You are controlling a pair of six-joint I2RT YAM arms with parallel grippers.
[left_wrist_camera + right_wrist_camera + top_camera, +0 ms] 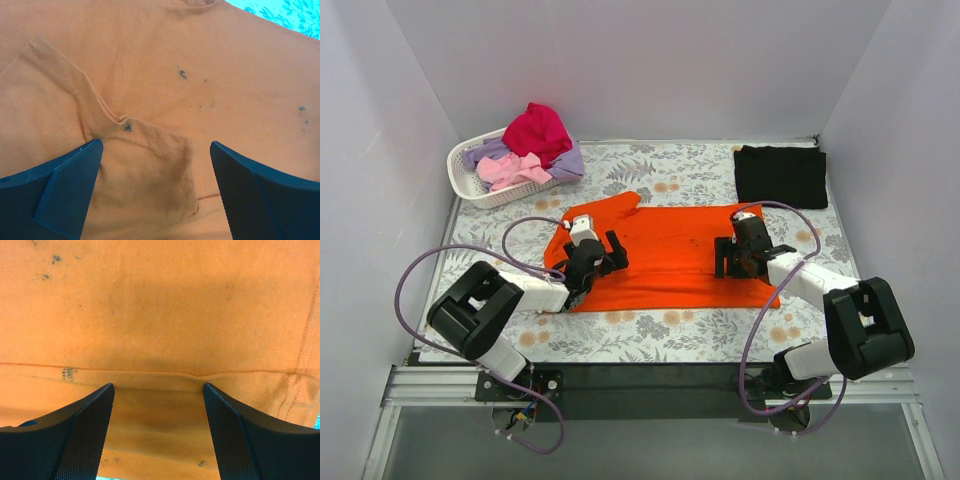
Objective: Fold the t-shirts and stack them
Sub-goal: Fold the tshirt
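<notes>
The bright orange t-shirt (665, 255) lies spread across the middle of the floral cloth. My left gripper (605, 255) is open, low over its left part, above a folded sleeve (145, 165). My right gripper (738, 258) is open over the shirt's right part, jaws on the same side of a fold line (160, 377). A black t-shirt (780, 176) lies folded at the back right. Magenta (537, 130), pink (510, 170) and lavender (567, 160) shirts are piled in the basket at the back left.
The white slotted basket (470, 185) stands at the back left corner. The grey floral table cloth (670, 330) covers the table; white walls close in on three sides. Purple cables loop from both arms near the front.
</notes>
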